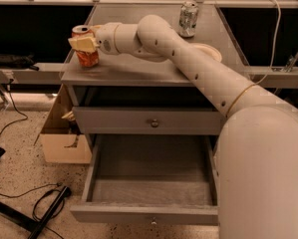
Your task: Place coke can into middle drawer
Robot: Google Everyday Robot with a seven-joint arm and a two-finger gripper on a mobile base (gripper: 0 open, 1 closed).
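Observation:
The coke can (pixel 87 56), red with a silver top, stands at the front left corner of the grey cabinet top (pixel 138 68). My gripper (pixel 84 43) reaches in from the right, and its pale yellow fingers (pixel 81 43) close around the can's upper half. The middle drawer (pixel 143 214) is pulled out wide below the cabinet, and its inside is bare. The can is well above the drawer and to the left of its centre.
A silvery-grey can (pixel 188 19) stands at the back of the cabinet top. A white dish (pixel 211 51) lies behind my arm. The upper drawer front (pixel 151 121) is shut. A cardboard box (pixel 64 143) and cables (pixel 44 208) lie on the floor at left.

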